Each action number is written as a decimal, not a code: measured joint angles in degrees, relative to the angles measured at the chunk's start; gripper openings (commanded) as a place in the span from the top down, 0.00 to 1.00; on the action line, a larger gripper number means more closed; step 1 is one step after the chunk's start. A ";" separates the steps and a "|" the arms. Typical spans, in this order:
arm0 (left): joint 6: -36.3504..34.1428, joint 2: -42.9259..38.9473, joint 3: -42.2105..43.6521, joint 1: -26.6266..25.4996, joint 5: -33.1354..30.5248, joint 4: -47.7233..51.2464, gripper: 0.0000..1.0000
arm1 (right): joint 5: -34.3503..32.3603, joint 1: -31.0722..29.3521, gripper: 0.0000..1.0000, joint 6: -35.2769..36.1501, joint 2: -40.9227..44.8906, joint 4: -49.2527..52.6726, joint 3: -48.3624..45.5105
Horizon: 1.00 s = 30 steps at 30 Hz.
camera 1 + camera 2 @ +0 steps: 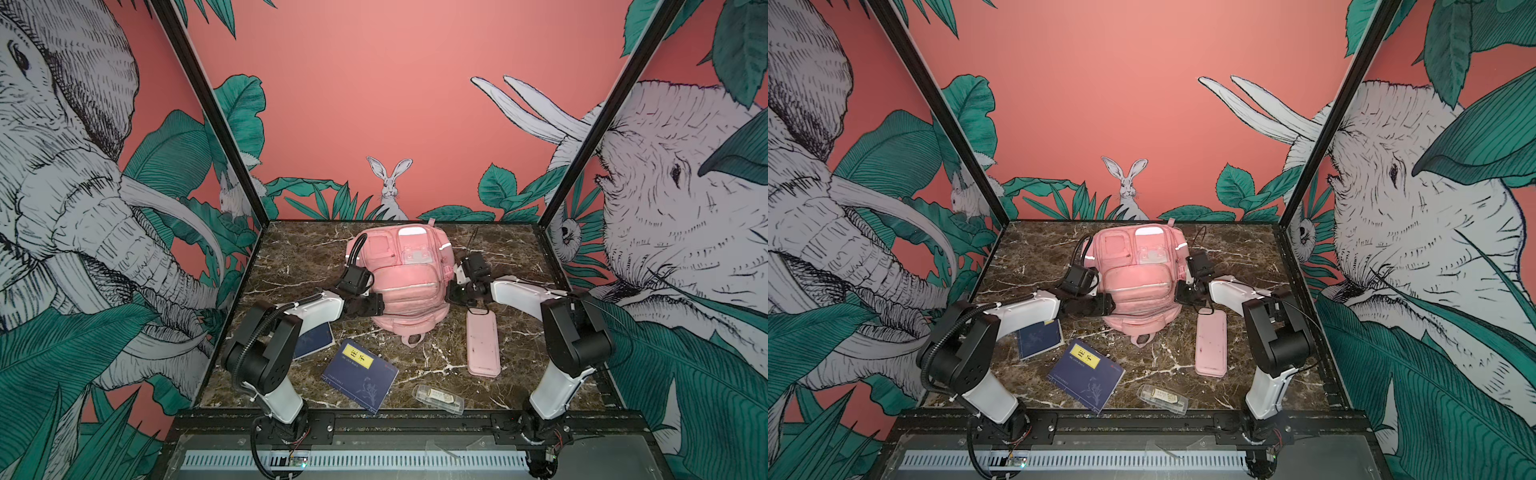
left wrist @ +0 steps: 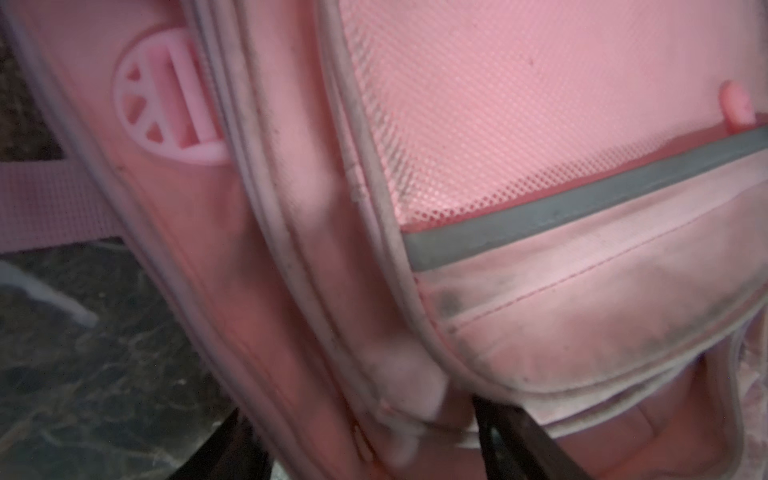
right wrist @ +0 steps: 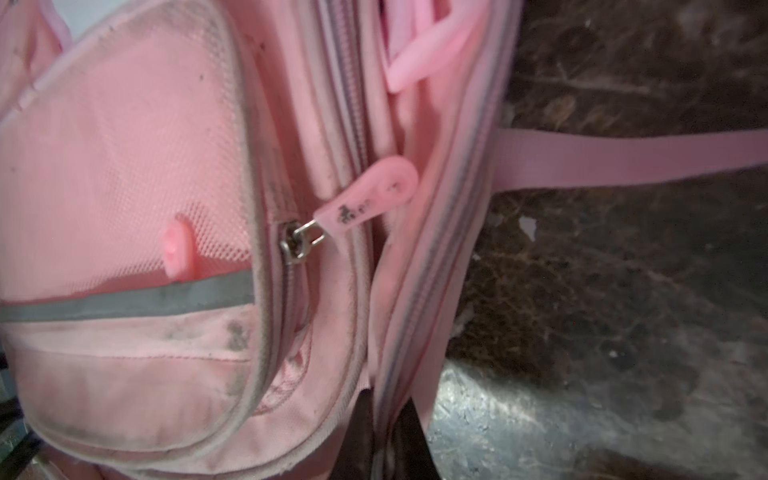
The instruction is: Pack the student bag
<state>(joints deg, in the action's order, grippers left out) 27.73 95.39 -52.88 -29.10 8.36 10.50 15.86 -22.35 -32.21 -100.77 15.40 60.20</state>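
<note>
The student bag (image 1: 399,278) (image 1: 1136,274), a pink backpack with zipped front pockets and silver strips, lies face up in the middle of the marble table in both top views. My left gripper (image 1: 374,305) (image 1: 1108,304) is at its left flank. In the left wrist view the left gripper (image 2: 361,411) straddles a thick fold of the bag's side (image 2: 498,124), and the fabric fills the gap. My right gripper (image 1: 452,296) (image 1: 1183,293) is at the right flank. In the right wrist view the right gripper (image 3: 384,411) is shut on a thin zip-edge fold, below a pink zip pull (image 3: 365,199).
A flat pink pencil case (image 1: 482,343) (image 1: 1211,343) lies right of the bag. A blue booklet with a yellow label (image 1: 359,376) (image 1: 1086,374) lies in front. Another blue book (image 1: 313,338) (image 1: 1038,338) sits partly under the left arm. A clear plastic box (image 1: 437,399) (image 1: 1163,398) is near the front edge.
</note>
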 measured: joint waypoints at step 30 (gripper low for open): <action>-5.53 0.59 -10.88 5.53 -3.02 6.36 0.11 | -7.87 -14.80 0.23 2.38 9.70 7.67 2.64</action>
<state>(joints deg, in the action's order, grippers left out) 22.20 95.98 -63.77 -23.57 5.34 16.86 7.99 -37.15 -29.82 -91.07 23.07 62.85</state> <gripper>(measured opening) 0.878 0.743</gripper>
